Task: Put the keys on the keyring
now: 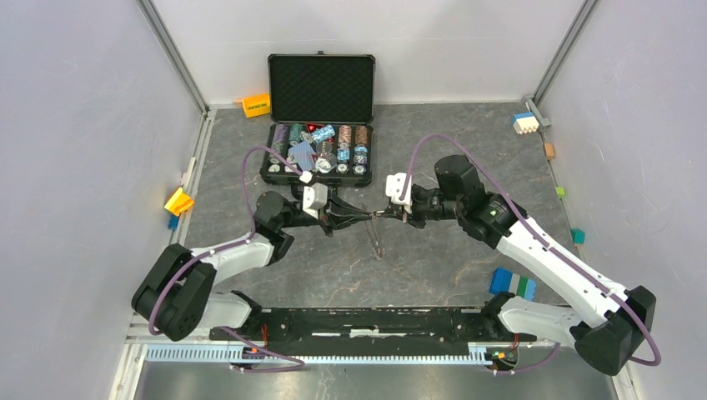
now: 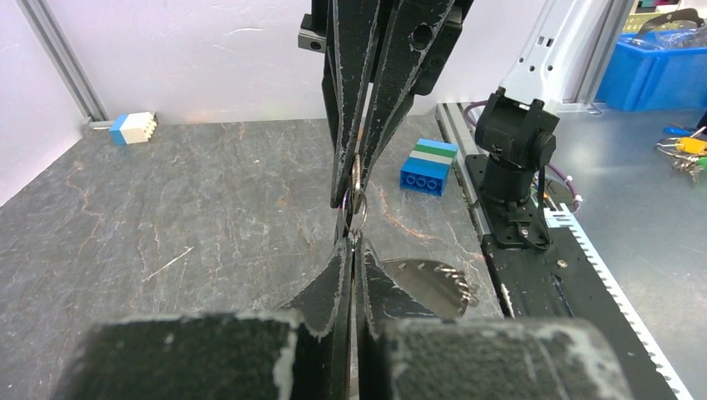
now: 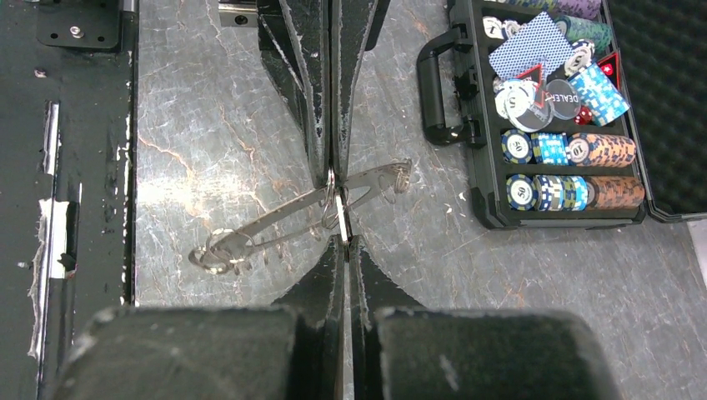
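Bench with a grey stone pattern carries a yellow block at its left edge, and further back an open black case full of poker chips. In front of the case, above the middle of the bench, the two arms meet tip to tip. The left pincer is fully closed, and a thin wire loop is caught at its tips. The loop stands between both pincers. The right pincer is closed too, its fingers pressed on a small silver piece that touches the loop; it is too small to tell if it is a key. The keyring, flat and toothed, is just below the meeting tips and reaches toward the arm bases. It hangs from the loop, clear of the bench. To the right, near the right arm, lies a blue brick.
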Controlling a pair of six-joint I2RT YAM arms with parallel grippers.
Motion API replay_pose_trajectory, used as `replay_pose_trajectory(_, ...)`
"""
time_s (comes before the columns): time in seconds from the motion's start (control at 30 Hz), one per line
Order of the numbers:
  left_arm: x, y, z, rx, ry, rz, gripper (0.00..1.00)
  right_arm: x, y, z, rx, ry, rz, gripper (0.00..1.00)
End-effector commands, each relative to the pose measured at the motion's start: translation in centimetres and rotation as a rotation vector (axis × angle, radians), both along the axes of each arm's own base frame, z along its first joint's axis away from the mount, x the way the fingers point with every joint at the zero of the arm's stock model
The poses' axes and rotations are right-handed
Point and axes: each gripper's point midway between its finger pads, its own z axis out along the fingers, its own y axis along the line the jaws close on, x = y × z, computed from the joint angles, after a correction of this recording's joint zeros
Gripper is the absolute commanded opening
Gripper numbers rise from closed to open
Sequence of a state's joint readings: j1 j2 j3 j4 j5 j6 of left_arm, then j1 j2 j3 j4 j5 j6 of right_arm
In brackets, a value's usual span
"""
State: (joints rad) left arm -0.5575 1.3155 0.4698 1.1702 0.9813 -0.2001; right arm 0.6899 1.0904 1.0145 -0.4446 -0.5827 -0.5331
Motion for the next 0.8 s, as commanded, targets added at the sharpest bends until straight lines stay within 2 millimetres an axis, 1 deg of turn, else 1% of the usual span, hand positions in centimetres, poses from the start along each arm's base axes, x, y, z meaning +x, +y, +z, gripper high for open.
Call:
replay_pose_trajectory(0.0, -0.5, 0.1, 0.7, -0.002, -0.079, -0.021, 0.02, 0.6, 0.4, 3.1, 0.050, -0.072, -0.002, 0.00)
replay_pose_trajectory(0.1, -1.1, 0.2, 1.0, -0.016, -0.101, -0.047, 0.02, 0.6, 0.2, 2.7, 0.044, -0.074, -0.010, 0.00)
replay_pose_trajectory(0.27, -3.1, 0.6, 1.9, -0.037, -0.164, -0.138, 0.02, 0.3, -0.4, 2.1, 0.033, -0.088, -0.013, 0.00)
replay_pose_trajectory(0.37, -4.3, 0.7, 2.4, -0.038, -0.186, -0.198, 0.02, -0.5, -0.6, 1.5, 0.028, -0.090, 0.019, 0.00)
replay_pose_trajectory(0.53, -5.2, 1.0, 3.1, -0.034, -0.220, -0.243, 0.02, -2.2, -0.5, 0.3, 0.033, -0.071, 0.094, 0.00)
replay_pose_trajectory(0.67, -6.2, 1.4, 3.4, -0.024, -0.258, -0.275, 0.02, -3.0, -0.5, -0.5, 0.029, -0.063, 0.128, 0.00)
replay_pose_trajectory(0.77, -6.8, 1.7, 3.6, -0.019, -0.275, -0.295, 0.02, -3.5, -0.3, -0.7, 0.035, -0.054, 0.149, 0.00)
